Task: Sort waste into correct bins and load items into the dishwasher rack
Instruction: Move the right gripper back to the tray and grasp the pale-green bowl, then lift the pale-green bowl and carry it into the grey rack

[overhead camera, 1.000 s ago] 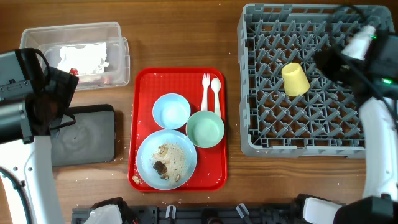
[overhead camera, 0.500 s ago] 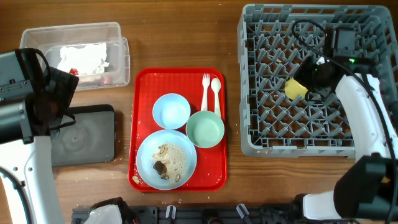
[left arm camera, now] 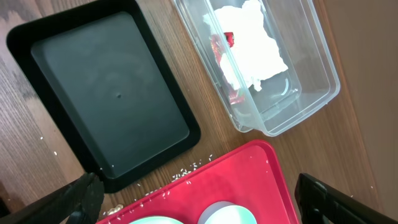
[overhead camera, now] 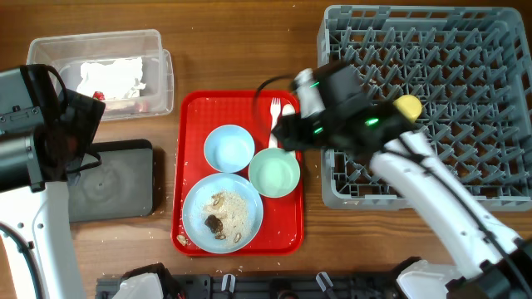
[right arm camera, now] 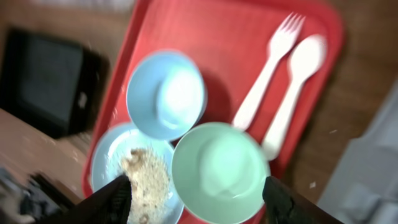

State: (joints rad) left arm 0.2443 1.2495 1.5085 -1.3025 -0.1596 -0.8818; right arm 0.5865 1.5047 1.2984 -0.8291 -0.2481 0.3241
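Wooden table [overhead camera: 249, 50], stuff spread across it. Far left, the left arm's housing blocks its own gripper from above, so you only get it from the wrist cam. There the left gripper [left arm camera: 198, 186] has its fingers [left arm camera: 84, 198] poking in at the bottom corners, spread wide, with nothing between them or touching them.

Under it is the black tray [overhead camera: 112, 178], partly covered by the arm from overhead. Behind that is the clear tub [overhead camera: 100, 46] with the crumpled white wrapper [overhead camera: 112, 76] inside, red marks showing.

Middle is the red tray [overhead camera: 195, 108]. On it:
- the light blue bowl [overhead camera: 229, 148]
- the plate [overhead camera: 193, 209], carrying beige crumbs [overhead camera: 234, 208] and brown scraps [overhead camera: 214, 223]
- the mint green bowl [overhead camera: 274, 173]
- the white fork [overhead camera: 274, 108] and spoon [overhead camera: 288, 110], their handles hidden under the right arm

A few crumbs are scattered on the wood by the tray corner.

The right gripper [right arm camera: 198, 196] is hard to read. The overhead shot is smeared there and the wrist view is blurry too. Its fingers [right arm camera: 112, 199] are apart, holding nothing, and hang well above the tray, by the mint bowl's far rim.

Right side is the grey rack [overhead camera: 465, 50]. The yellow cup [overhead camera: 407, 105] is in it, half tucked behind the arm.
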